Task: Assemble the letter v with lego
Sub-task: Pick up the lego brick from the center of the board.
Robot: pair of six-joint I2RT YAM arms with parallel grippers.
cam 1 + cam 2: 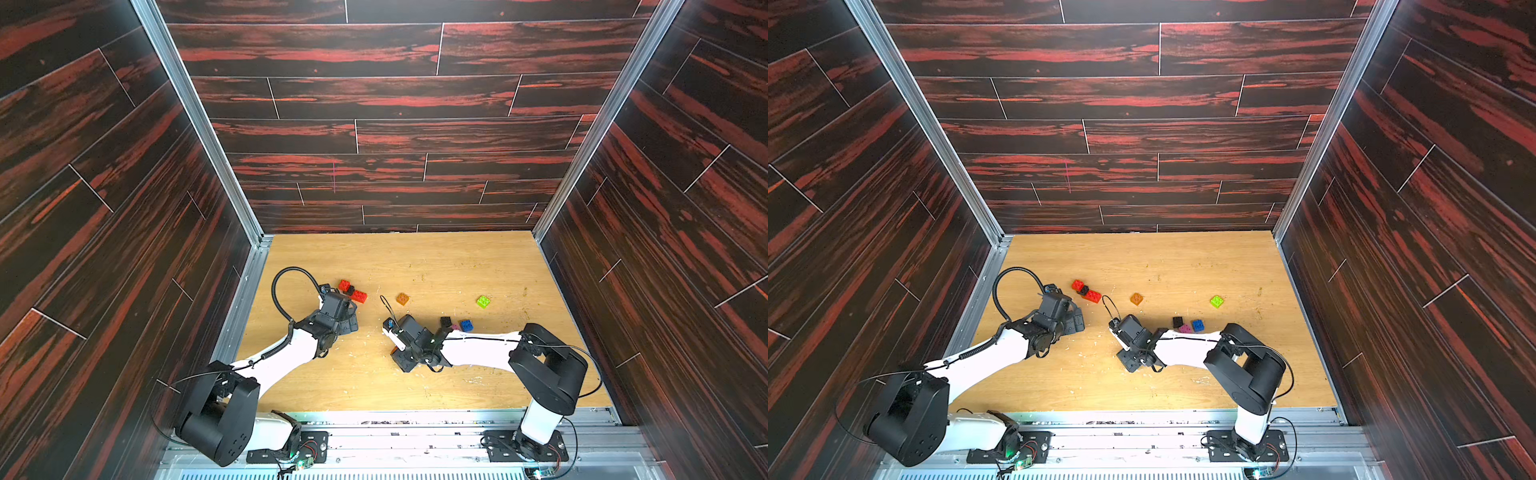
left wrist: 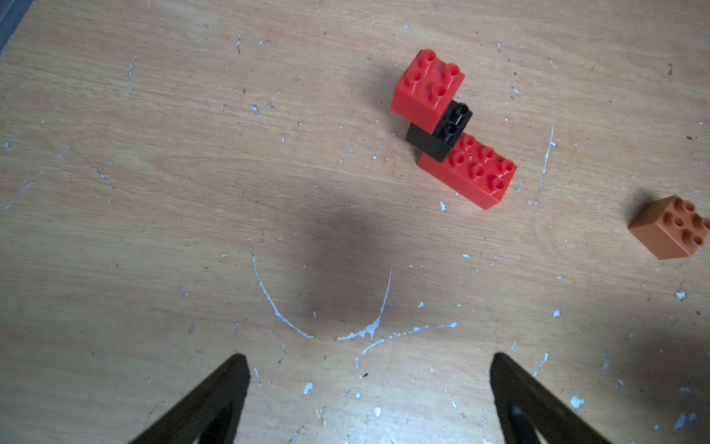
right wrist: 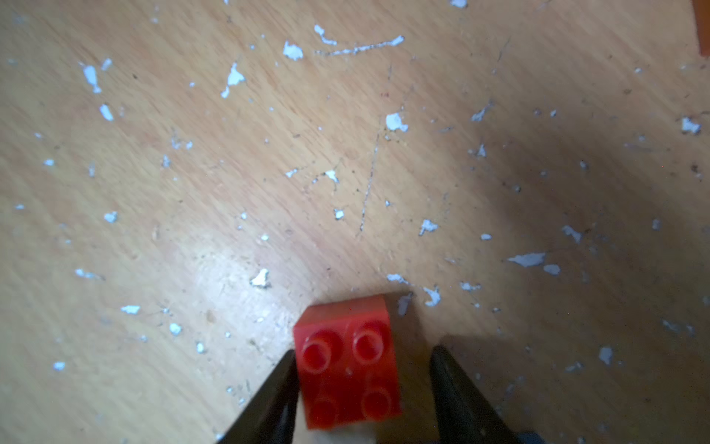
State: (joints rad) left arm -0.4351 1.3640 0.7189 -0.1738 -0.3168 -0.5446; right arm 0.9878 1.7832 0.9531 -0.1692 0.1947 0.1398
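With 12 o'clock at the back wall, the left gripper point(image 2: 369, 361) hovers at the table's point(image 1: 457, 266) 9 o'clock, its fingers spread wide and empty. At its 12 o'clock a square red brick point(image 2: 426, 88), a black brick point(image 2: 438, 138) and a long red brick point(image 2: 472, 173) touch in a row. An orange brick point(image 1: 402, 298) lies at 12 o'clock of the right gripper point(image 3: 363, 351). That gripper's fingers straddle a loose red brick point(image 3: 347, 384): one touches it, the other stands just apart, so it is not clamped. At the table's 3 o'clock sit a small black brick point(image 1: 445, 321), a pink brick point(image 1: 456, 327) and a blue brick point(image 1: 466, 325). A green brick point(image 1: 483, 301) sits at 2 o'clock.
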